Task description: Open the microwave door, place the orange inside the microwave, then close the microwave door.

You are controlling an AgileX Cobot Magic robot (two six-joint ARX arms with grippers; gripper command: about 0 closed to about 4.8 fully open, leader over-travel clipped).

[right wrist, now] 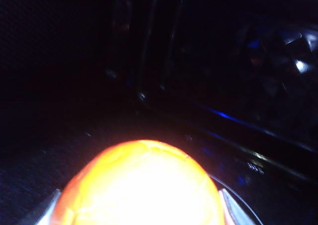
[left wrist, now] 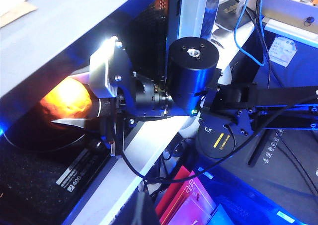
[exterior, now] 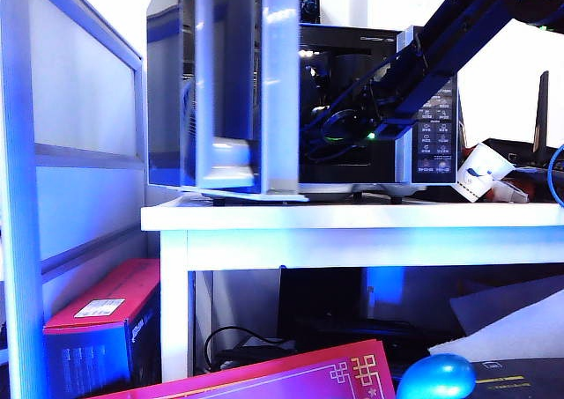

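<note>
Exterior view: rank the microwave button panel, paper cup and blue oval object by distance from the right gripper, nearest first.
Right gripper is inside the microwave.
1. Button panel, right beside the opening.
2. Paper cup, on the table right of the microwave.
3. Blue oval object, low in the foreground.

The exterior view is looking up from low in front at the microwave (exterior: 352,99); the left wrist view is looking from outside into its cavity; the right wrist view is sitting inside, close behind the orange (right wrist: 139,185), which both wrist views are sharing.
</note>
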